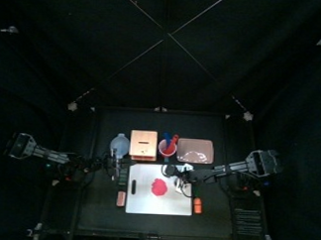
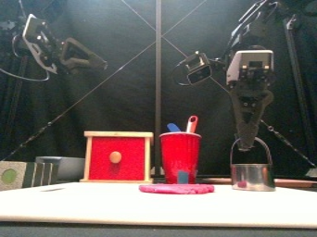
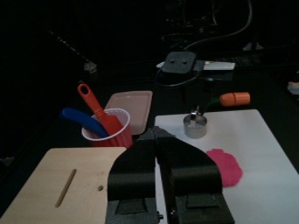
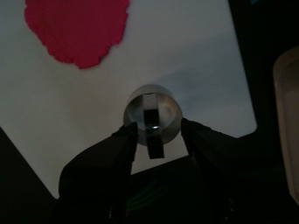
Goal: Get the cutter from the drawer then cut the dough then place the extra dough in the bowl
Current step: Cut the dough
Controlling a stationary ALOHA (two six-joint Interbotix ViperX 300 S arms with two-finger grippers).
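The round metal cutter (image 2: 253, 176) stands at the white board's (image 1: 141, 204) right side, apart from the flat red dough (image 2: 176, 188). My right gripper (image 2: 251, 148) comes straight down onto it and is open around its wire handle. From the right wrist view the cutter (image 4: 153, 112) sits beside the dough (image 4: 79, 31) on the board (image 4: 176, 52). My left gripper (image 3: 158, 144) is shut and holds nothing; it hovers over the wooden box (image 3: 70, 184). That box (image 2: 119, 156) shows its red drawer front closed. The blue-grey bowl (image 1: 119, 143) stands left of the box.
A red cup (image 2: 181, 155) with a blue and a red toy knife stands behind the dough. The pink tray (image 1: 197, 150) lies at the back right. Small orange toys (image 1: 196, 206) lie by the board's edges.
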